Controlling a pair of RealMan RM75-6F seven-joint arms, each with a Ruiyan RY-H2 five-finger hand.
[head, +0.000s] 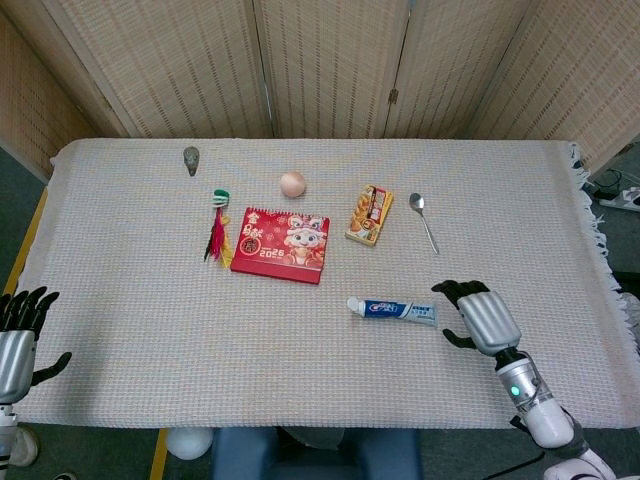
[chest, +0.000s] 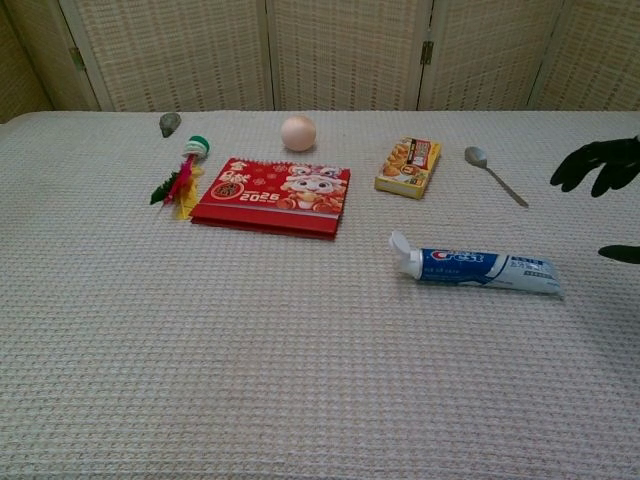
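Observation:
My right hand (head: 478, 314) hovers open just right of the toothpaste tube (head: 394, 310), fingers spread and holding nothing. In the chest view its black fingertips (chest: 597, 165) enter at the right edge, beyond the end of the toothpaste tube (chest: 478, 269). My left hand (head: 19, 333) stays open off the table's near left corner, far from everything. A red calendar (head: 280, 245) lies at the centre. A feather shuttlecock (head: 217, 226) is to its left, an egg (head: 292, 184) behind it, and a snack box (head: 369, 214) and a spoon (head: 423, 219) to its right.
A small grey stone (head: 191, 159) lies at the far left of the white woven tablecloth (head: 150, 320). Folding wicker screens (head: 330, 60) stand behind the table. The cloth's fringed right edge (head: 590, 215) hangs by the floor.

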